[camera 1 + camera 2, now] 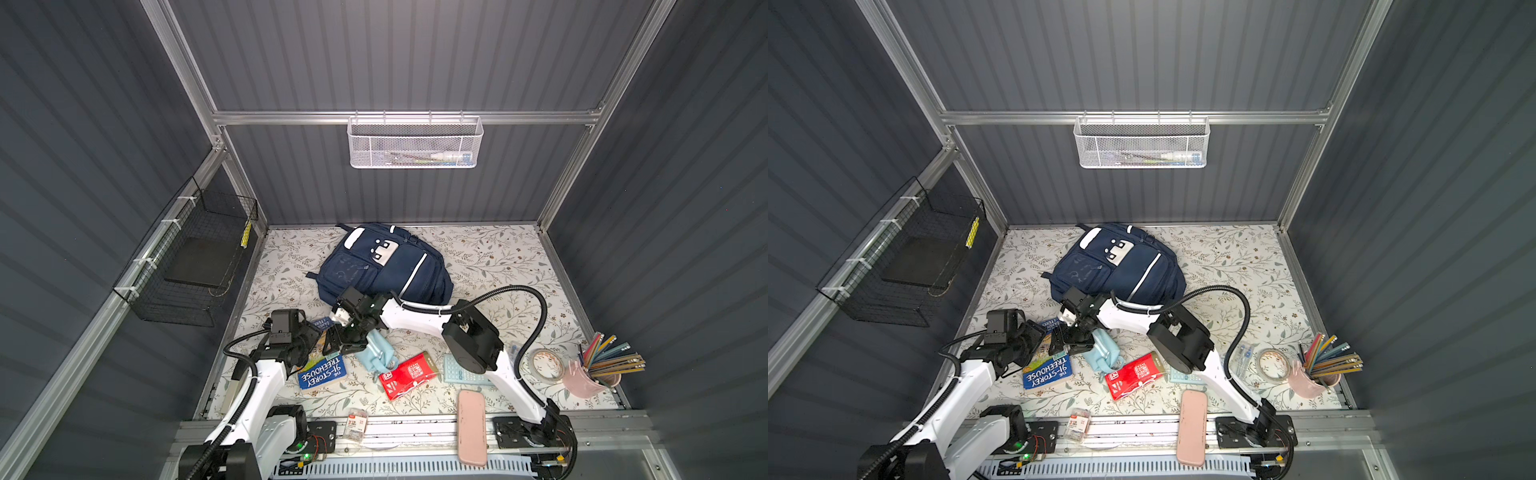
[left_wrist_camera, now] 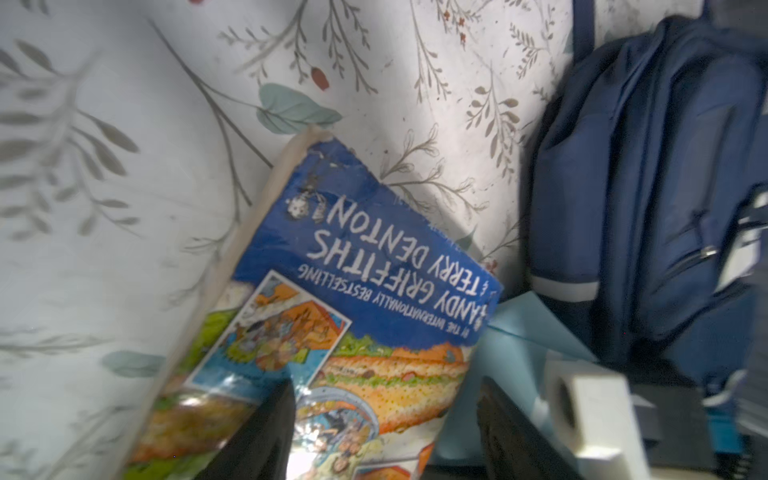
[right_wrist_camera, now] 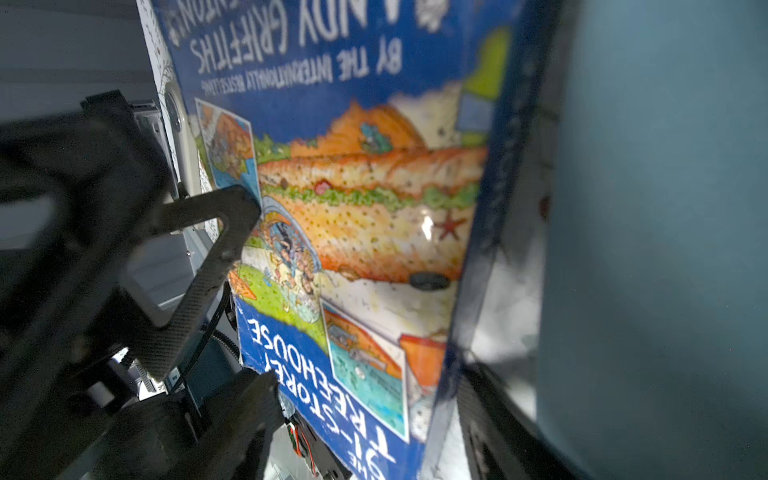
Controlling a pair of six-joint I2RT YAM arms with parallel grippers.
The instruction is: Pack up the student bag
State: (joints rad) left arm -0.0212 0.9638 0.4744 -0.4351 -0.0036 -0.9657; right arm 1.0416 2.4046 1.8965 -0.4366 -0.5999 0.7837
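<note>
The student bag [image 1: 386,266] [image 1: 1121,266] [image 2: 644,187] is a navy backpack lying at the back of the floral mat, zipped as far as I can see. In front of it lies a blue paperback book [image 1: 322,372] [image 1: 1047,372] [image 2: 374,270] [image 3: 353,208]. Both grippers hover over its far half. My left gripper [image 1: 322,347] [image 1: 1047,347] [image 2: 386,440] is open, one finger over the cover and the other past the book's edge. My right gripper [image 1: 347,349] [image 1: 1075,347] [image 3: 370,415] is open too, straddling the spine side. A light blue pouch [image 1: 376,353] [image 1: 1104,353] [image 3: 665,208] lies right beside them.
A red packet [image 1: 409,374], a calculator [image 1: 455,370], a pink case [image 1: 472,426], a tape roll [image 1: 546,363] and a pink cup of pencils [image 1: 590,378] lie front right. A white mesh basket [image 1: 415,141] hangs on the back wall and a black wire basket [image 1: 195,257] on the left wall.
</note>
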